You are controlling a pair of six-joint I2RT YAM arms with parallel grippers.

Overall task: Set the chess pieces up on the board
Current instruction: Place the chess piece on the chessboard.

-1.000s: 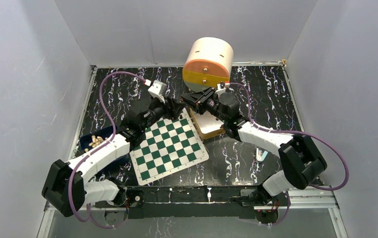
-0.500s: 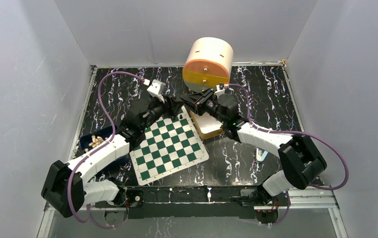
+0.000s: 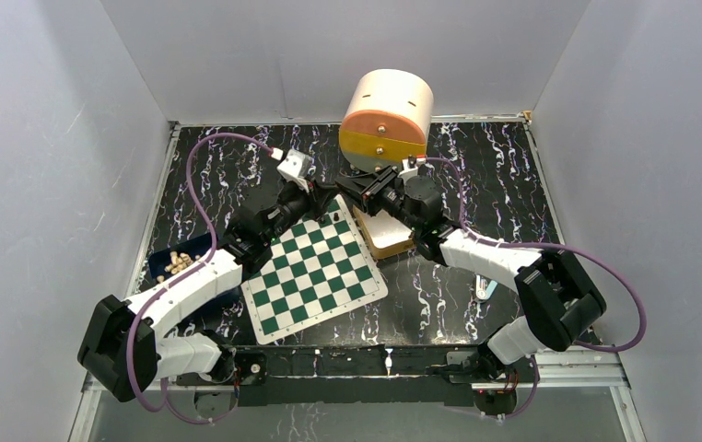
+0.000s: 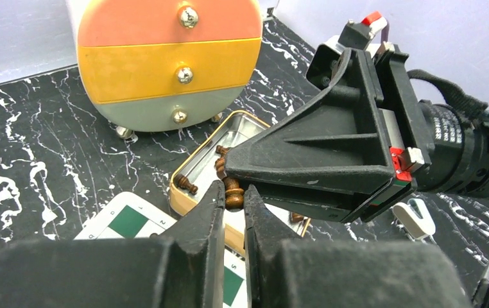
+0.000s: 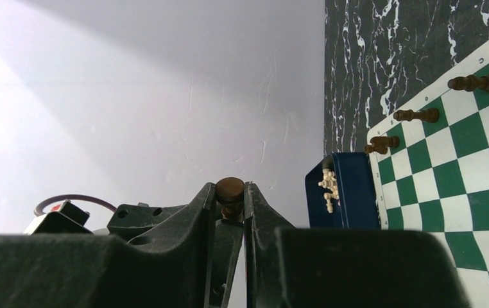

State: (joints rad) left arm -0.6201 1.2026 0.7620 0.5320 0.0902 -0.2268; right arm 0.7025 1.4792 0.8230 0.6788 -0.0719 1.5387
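Left hand (image 4: 233,190): fingers drawn in to a narrow slot, pinching the lower end of one brown piece (image 4: 233,199). I read it as gripped, not merely framed.
Right hand (image 5: 230,188): closed down about as far, with the round head of the brown piece sitting between its fingertips.
Meeting point: the two hands are tip to tip, above the far corner of the board (image 3: 315,267), just left of the tin.
Step, my reading: a hand-to-hand pass or a regrip of this one piece. I cannot tell which hand is giving.
Held piece, location: in the air between the hands, not on any square.
Done so far: the right wrist view shows a short row of dark pieces (image 5: 415,115) standing along one edge of the board. Three are whole and a fourth is cut off by the frame. The other squares I can see are bare.
Left in tin: a few dark pieces lie loose. The right hand hides the full count.
Cream pieces (image 5: 327,189): heaped in the blue box (image 5: 351,192) on the counter (image 3: 513,184) beside the board, with none on the squares I can see.
Progress estimate: early. Most of the dark side and all of the cream side remain to be placed.
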